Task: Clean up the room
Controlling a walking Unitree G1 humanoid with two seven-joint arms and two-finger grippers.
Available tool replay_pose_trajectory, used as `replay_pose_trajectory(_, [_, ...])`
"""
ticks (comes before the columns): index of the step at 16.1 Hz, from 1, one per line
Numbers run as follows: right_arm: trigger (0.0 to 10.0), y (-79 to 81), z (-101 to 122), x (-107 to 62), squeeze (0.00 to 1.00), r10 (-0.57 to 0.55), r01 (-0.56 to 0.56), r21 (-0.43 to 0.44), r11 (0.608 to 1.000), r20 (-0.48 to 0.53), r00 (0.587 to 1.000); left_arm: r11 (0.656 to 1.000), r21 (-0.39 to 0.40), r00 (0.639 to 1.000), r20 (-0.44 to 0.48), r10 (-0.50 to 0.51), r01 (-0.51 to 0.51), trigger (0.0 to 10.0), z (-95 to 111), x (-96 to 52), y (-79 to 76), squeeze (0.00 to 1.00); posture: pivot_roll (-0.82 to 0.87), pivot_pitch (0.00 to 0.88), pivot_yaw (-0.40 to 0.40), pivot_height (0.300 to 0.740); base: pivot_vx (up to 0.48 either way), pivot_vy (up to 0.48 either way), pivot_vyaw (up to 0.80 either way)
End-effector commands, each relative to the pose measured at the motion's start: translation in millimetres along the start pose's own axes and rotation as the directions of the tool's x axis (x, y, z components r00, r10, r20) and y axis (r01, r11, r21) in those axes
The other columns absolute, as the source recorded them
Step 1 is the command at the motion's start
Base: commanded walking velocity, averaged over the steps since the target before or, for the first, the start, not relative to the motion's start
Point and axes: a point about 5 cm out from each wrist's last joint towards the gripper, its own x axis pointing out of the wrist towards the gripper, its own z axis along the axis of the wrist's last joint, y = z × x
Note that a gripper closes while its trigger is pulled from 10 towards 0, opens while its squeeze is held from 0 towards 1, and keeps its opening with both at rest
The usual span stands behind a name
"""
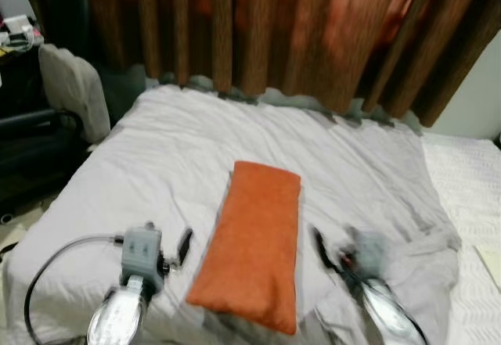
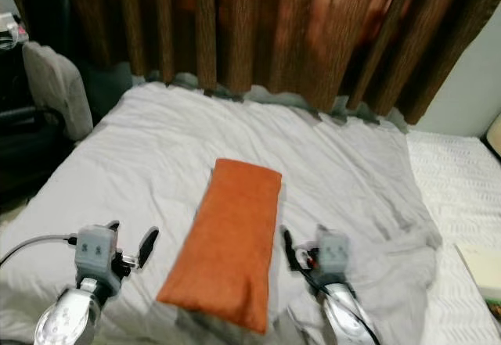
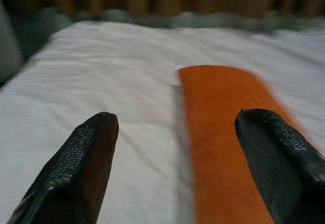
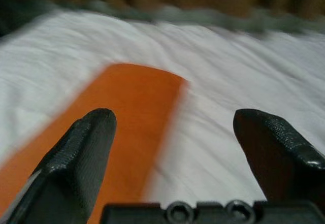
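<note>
Presently we stand at the foot of the bed (image 1: 156,149), both arms raised over the grey cover, with the orange pillow (image 1: 254,243) lying flat and lengthwise on it, its near end towards us and its far end pointing at the brown curtains (image 1: 258,24).

Left pincer (image 3: 175,170): fingers apart, empty, just beside the pillow's left edge.

Right pincer (image 4: 175,155): fingers also apart, empty, just beside the pillow's right edge; slightly blurred in the head views.

Judgement: we are in the approach step, the pillow bracketed but not yet touched. The next move calls for bringing both pincers inward and down onto the long edges, then closing on the soft fabric evenly so it lifts without sagging out of one side.
</note>
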Motion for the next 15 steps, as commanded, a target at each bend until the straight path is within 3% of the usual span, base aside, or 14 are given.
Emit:
replay_pose_trajectory(1, [10.0, -25.3, 2.6, -17.4, 0.00, -0.117, 0.116, -0.036, 0.993, -0.014, 0.993, 0.998, -0.016, 0.997, 0.031, -0.068, 0.069, 10.0, 6.9, -1.4, -7.6, 0.00, 0.15, 0.010, -0.138, 0.740, 0.000, 0.000, 0.00])
replay_pose_trajectory(4, [10.0, -32.2, -6.9, -28.2, 0.00, -0.193, 0.191, -0.030, 0.981, -0.073, 0.979, 0.994, -0.004, 0.994, 0.008, -0.110, 0.110, 10.0, 7.9, 10.5, -9.2, 0.00, 0.12, 0.002, -0.094, 0.740, 0.000, 0.000, 0.00])
replay_pose_trajectory(6, [10.0, -17.8, -8.9, -23.9, 0.00, -0.188, 0.191, 0.030, 0.981, -0.085, 0.978, 0.987, 0.022, 0.987, -0.005, -0.161, 0.161, 10.0, 11.4, 19.7, -3.1, 0.00, 0.09, 0.000, -0.025, 0.740, 0.000, 0.000, 0.00])
replay_pose_trajectory(10, [10.0, -8.2, -5.4, -16.2, 0.00, -0.169, 0.172, 0.035, 0.984, -0.069, 0.983, 0.984, 0.019, 0.984, 0.004, -0.178, 0.178, 10.0, 14.8, 35.7, -3.4, 0.00, 0.06, 0.000, -0.015, 0.740, 0.000, 0.000, 0.00])
replay_pose_trajectory(12, [10.0, -9.3, -1.7, -11.4, 0.00, -0.165, 0.167, 0.023, 0.986, -0.056, 0.985, 0.982, 0.008, 0.982, 0.018, -0.189, 0.189, 10.0, 14.9, 39.8, -10.6, 0.00, 0.05, 0.000, -0.019, 0.740, 0.000, 0.000, 0.00])
replay_pose_trajectory(15, [10.0, -8.9, 1.4, -6.0, 0.00, -0.141, 0.142, 0.016, 0.990, -0.046, 0.989, 0.987, -0.022, 0.986, 0.045, -0.161, 0.162, 10.0, 16.4, 42.7, -9.1, 0.00, 0.06, 0.000, -0.037, 0.740, 0.191, 0.000, 0.00])
